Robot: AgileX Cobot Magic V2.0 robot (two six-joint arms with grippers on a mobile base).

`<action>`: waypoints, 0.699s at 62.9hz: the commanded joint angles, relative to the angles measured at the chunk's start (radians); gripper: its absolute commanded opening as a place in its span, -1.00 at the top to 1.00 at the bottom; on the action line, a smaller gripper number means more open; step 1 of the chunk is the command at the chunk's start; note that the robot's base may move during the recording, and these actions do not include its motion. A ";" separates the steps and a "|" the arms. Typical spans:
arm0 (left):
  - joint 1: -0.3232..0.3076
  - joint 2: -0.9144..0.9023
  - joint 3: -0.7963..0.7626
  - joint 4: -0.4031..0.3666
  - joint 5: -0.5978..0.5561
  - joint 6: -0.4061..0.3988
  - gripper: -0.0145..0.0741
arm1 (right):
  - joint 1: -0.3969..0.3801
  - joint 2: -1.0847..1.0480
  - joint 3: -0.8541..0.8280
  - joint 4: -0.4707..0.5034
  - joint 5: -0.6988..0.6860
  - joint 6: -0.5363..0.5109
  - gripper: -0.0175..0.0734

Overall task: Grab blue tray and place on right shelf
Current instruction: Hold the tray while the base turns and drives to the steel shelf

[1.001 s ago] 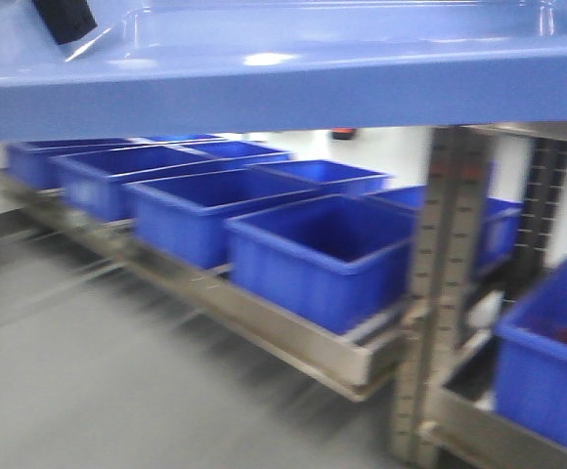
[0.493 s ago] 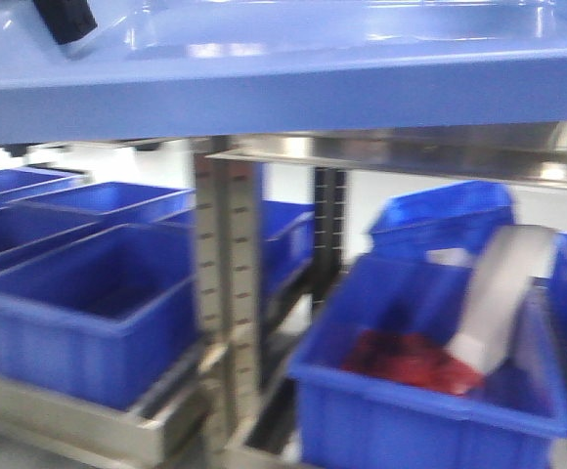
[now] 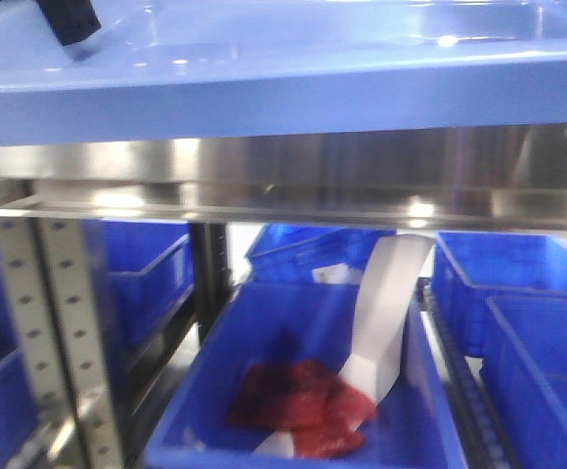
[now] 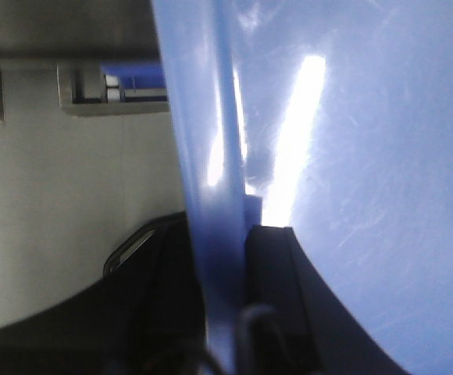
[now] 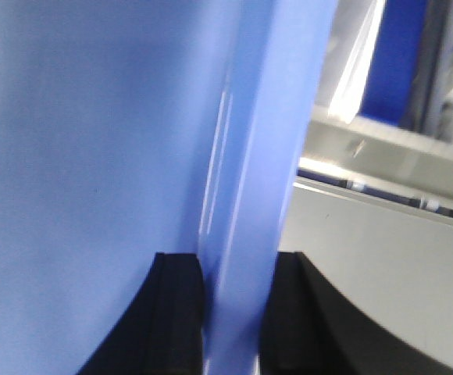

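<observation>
Light-blue plastic is filling the top of the front view: the blue tray (image 3: 293,93) is hanging level across the whole width, its glossy floor catching spots of light and its flared rim facing the camera; a black finger (image 3: 66,20) is poking over its upper left part. In the left wrist view the left gripper (image 4: 220,312) is clamping the tray's rim, which is running up the middle of the picture, one dark finger (image 4: 144,301) lying on the floor side of the rim and the other (image 4: 285,289) pressing against the broad scratched face; the right gripper (image 5: 230,308) is pinching the opposite rim likewise, one black pad (image 5: 176,312) sitting on the broad blue face and the other (image 5: 293,312) on the far side of the rim. Directly below the tray, the right shelf (image 3: 362,181) is showing its wide brushed-steel front lip, mirroring lamps; the tray's lower edge is overlapping the top of that lip, and whether it is touching the shelf or hanging apart from it cannot be told. A perforated upright (image 3: 59,332) is standing at lower left; under the shelf a dark-blue bin (image 3: 264,322) is holding a red item (image 3: 298,401) and a white strip (image 3: 386,313) leaning against its right wall; more bins (image 3: 528,293) are sitting beside it.
</observation>
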 commanded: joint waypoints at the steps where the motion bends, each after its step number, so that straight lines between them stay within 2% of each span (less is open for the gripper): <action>1: -0.011 -0.035 -0.030 -0.019 0.100 0.042 0.78 | 0.001 -0.026 -0.035 -0.034 -0.043 -0.040 0.49; 44: -0.011 -0.035 -0.030 -0.019 0.100 0.042 0.78 | 0.001 -0.026 -0.035 -0.034 -0.043 -0.040 0.49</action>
